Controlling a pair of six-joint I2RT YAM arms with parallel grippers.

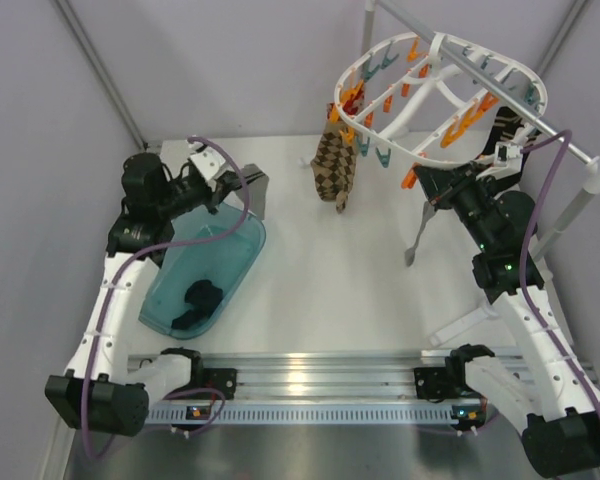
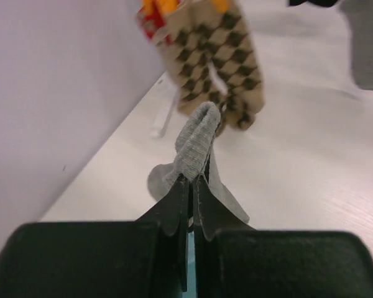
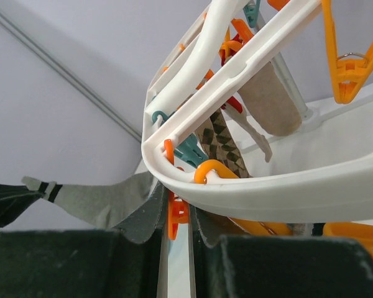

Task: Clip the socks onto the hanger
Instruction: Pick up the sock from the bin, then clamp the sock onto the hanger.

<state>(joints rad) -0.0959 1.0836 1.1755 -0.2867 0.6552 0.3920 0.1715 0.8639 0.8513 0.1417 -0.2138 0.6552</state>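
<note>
My left gripper (image 2: 194, 181) is shut on a folded grey sock (image 2: 196, 143), held above the table beside the left wall (image 2: 43, 93); from above, the left gripper (image 1: 236, 186) sits over the far end of the tub. The white oval hanger (image 1: 435, 60) hangs at the back right with orange and teal pegs. A brown checkered sock (image 1: 334, 166) is clipped to it and also shows ahead of the left gripper, checkered sock (image 2: 217, 62). My right gripper (image 3: 177, 214) is shut on an orange peg (image 3: 174, 211) under the hanger's rim (image 3: 267, 189). A grey sock (image 3: 99, 198) dangles beside it.
A translucent teal tub (image 1: 232, 252) lies at the left with a dark sock (image 1: 200, 300) inside. A metal rod (image 1: 570, 145) and its stand (image 1: 580, 205) carry the hanger at the right. A black striped sock (image 1: 504, 130) hangs at the hanger's right side.
</note>
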